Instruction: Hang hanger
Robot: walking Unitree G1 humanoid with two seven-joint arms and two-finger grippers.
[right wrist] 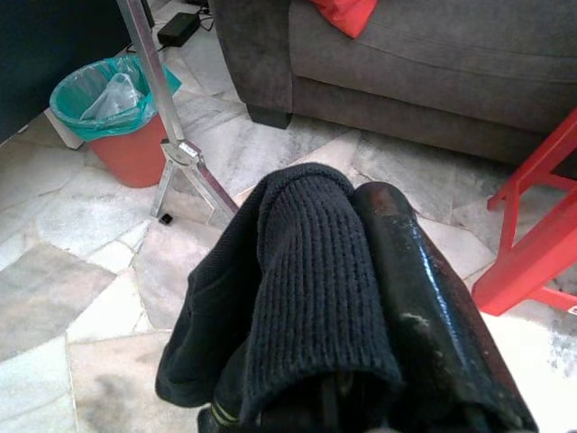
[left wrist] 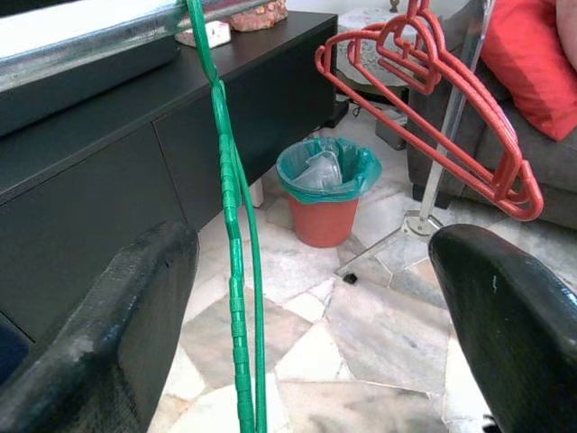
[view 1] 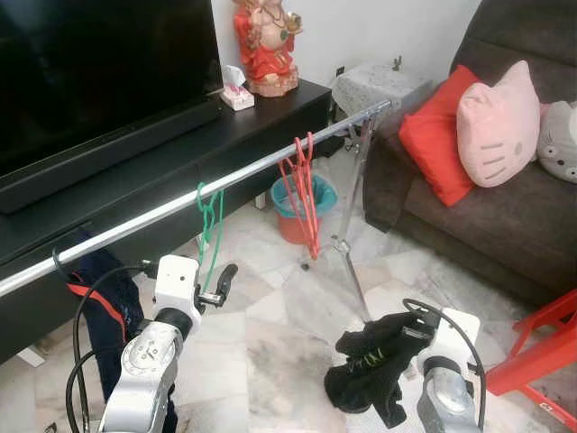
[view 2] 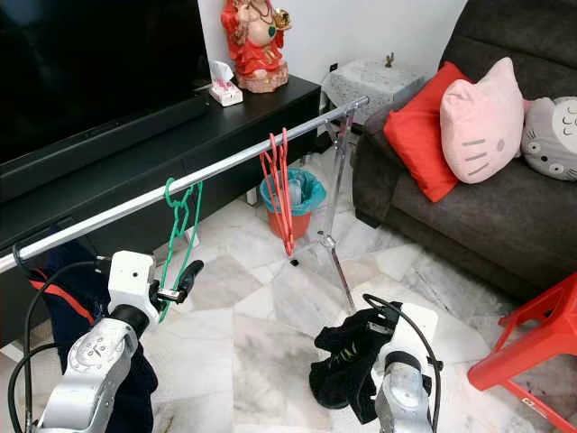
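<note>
Green hanger (view 1: 210, 236) hooked on the silver rail (view 1: 243, 172), toward its left end; left gripper (view 1: 219, 286) spread wide beside it, right gripper (view 1: 435, 326) pinching a black garment (view 1: 370, 365) above the floor.

a home living room: a dark grey sofa (view 1: 505, 207) with red and cat-face cushions (view 1: 498, 124), a big television (view 1: 90, 72) on a low black tv cabinet (view 1: 225, 135) (a red figurine (view 1: 268, 45) stands on it), marble floor (view 1: 270, 343), a lined red bin (view 1: 293, 212).
</note>
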